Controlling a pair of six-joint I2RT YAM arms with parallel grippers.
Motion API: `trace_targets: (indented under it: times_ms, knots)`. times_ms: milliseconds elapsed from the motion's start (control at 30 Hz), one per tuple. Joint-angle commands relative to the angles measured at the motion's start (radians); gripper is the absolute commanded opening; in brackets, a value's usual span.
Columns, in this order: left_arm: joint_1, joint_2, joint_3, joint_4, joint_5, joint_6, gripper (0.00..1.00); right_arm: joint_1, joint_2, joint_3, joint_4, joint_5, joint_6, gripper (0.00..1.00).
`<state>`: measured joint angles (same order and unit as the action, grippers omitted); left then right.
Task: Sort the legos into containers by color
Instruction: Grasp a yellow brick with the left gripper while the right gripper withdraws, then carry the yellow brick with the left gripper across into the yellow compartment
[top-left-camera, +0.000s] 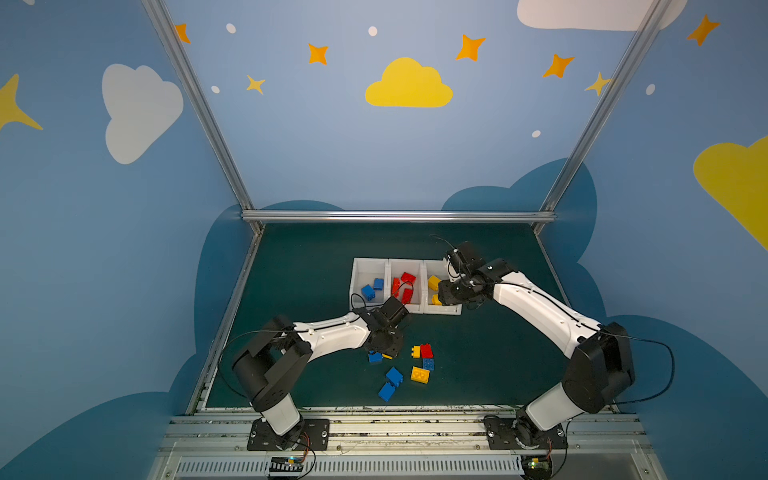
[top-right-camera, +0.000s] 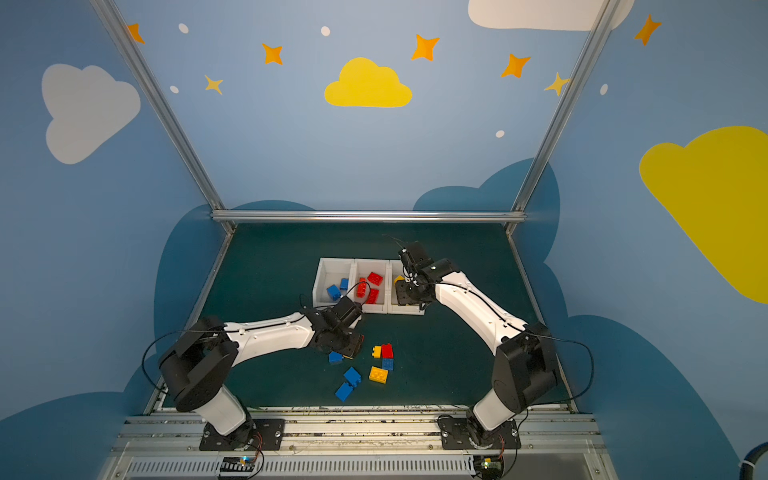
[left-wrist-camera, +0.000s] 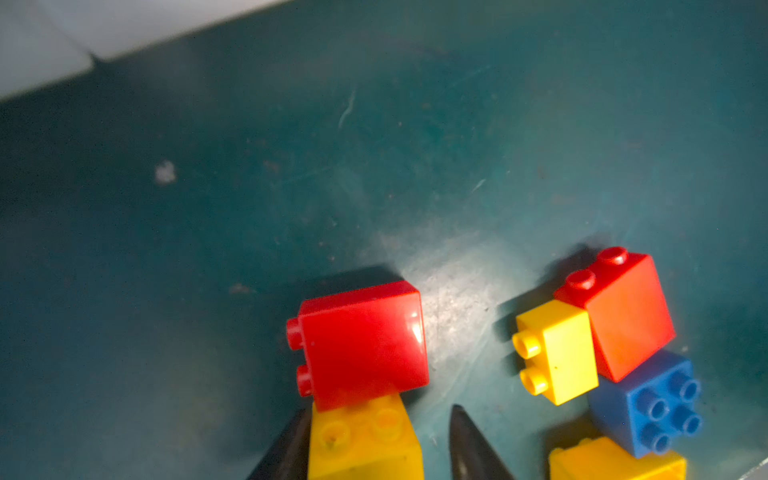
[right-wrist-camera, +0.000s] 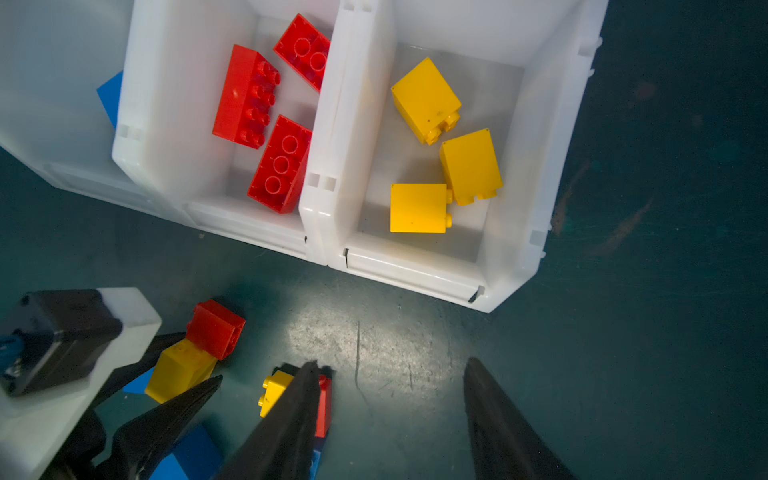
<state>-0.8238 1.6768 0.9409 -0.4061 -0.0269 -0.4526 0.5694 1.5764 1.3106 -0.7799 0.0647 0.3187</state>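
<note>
Left end effector (left-wrist-camera: 380, 411) is straddling a yellow brick (left-wrist-camera: 361, 444) on the green counter (left-wrist-camera: 374, 166). One finger is pressing against it and the other is standing just apart, so nothing is gripped yet. A red brick (left-wrist-camera: 361, 345) is leaning on the yellow one; whether they are clipped together is unclear. To their right, more loose legos (top-left-camera: 419, 374) are lying. Beyond, the white bins (top-left-camera: 370, 266) are holding blue, red, then yellow. Right end effector (right-wrist-camera: 390, 365) is hovering wide and empty before the yellow bin (right-wrist-camera: 511, 166). Picking seems the step in hand. The next move likely calls for closing squarely and lifting without carrying the red brick along.
</note>
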Motion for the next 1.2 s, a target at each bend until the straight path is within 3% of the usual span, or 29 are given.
trace_targets:
  times_ms: [0, 300, 733, 933, 1167]
  knots:
    - [-0.005, 0.022, 0.017, -0.046, -0.019, 0.010, 0.46, -0.006, -0.027, -0.011, 0.008, -0.002, 0.013, 0.56]
    - [-0.011, 0.025, 0.022, -0.048, -0.027, 0.015, 0.32, -0.011, -0.027, -0.017, 0.009, -0.003, 0.013, 0.56]
    - [-0.014, -0.042, 0.067, -0.069, -0.019, 0.037, 0.30, -0.019, -0.055, -0.028, 0.008, 0.001, 0.013, 0.55]
    - [-0.012, -0.054, 0.193, -0.075, -0.018, 0.087, 0.31, -0.036, -0.105, -0.040, -0.020, 0.010, -0.006, 0.55]
    - [-0.002, 0.105, 0.477, -0.087, -0.063, 0.168, 0.32, -0.122, -0.276, -0.151, 0.002, 0.009, -0.090, 0.55]
